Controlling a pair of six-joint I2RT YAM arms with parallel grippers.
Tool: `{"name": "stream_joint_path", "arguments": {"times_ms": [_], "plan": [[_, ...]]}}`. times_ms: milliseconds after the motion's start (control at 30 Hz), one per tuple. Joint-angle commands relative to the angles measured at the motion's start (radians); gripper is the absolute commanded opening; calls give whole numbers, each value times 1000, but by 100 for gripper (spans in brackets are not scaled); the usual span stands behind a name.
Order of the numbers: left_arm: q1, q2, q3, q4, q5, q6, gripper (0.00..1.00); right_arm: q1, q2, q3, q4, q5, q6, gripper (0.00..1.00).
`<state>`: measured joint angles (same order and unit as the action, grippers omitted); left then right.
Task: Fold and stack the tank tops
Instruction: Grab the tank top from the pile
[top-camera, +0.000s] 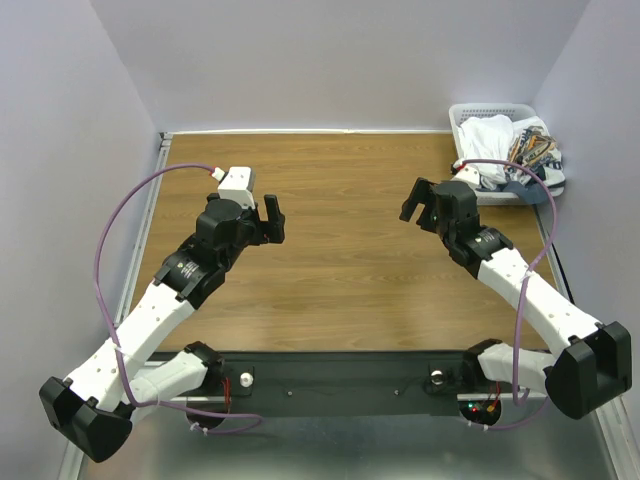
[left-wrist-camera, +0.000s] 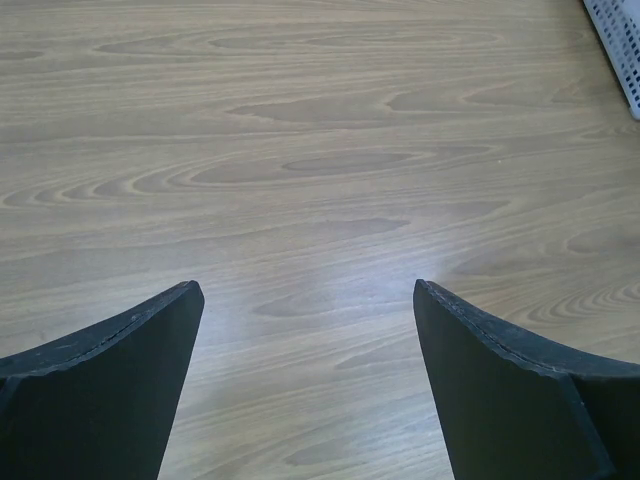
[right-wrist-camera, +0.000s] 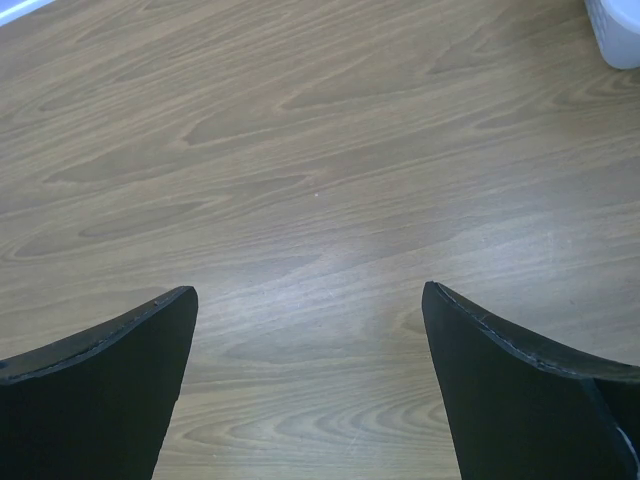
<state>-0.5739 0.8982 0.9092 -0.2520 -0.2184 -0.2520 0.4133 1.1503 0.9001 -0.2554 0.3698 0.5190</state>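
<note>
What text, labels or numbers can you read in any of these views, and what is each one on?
No text can be read in any view.
Clothes in the basket: a dark, multicoloured patch shows on the right side, too small to tell whether it holds lettering.
Table: bare wood grain in all three views, no markings.

Wood-grain table, pale lilac walls
</note>
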Motion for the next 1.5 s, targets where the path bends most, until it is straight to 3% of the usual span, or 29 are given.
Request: {"name": "stream_joint_path", "arguments": {"times_ms": [0, 100, 200, 333, 600, 800, 1133, 1300, 1467], "plan": [[8, -31, -10, 25, -3, 7, 99, 1, -5, 37, 10, 8, -22, 100], [9, -30, -10, 25, 2, 7, 99, 1, 44, 88, -2, -12, -72, 100], [9, -33, -10, 25, 7, 7, 99, -24, 178, 245, -36, 5, -120, 100], [19, -56, -9, 26, 5, 3, 99, -267, 430, 526, -65, -144, -94, 100], [26, -59, -13, 31, 14, 0, 99, -470, 831, 979, -166, -8, -8, 94], [28, -73, -18, 34, 22, 0, 99, -482, 950, 1066, -168, 122, -22, 91], [31, -84, -20, 37, 31, 3, 99, -484, 1029, 1076, -166, 234, -54, 89], [31, -79, -20, 36, 33, 3, 99, -484, 1052, 1092, -168, 254, -66, 76], [32, -78, -20, 37, 36, 3, 99, -484, 1060, 1114, -168, 251, -85, 50]]}}
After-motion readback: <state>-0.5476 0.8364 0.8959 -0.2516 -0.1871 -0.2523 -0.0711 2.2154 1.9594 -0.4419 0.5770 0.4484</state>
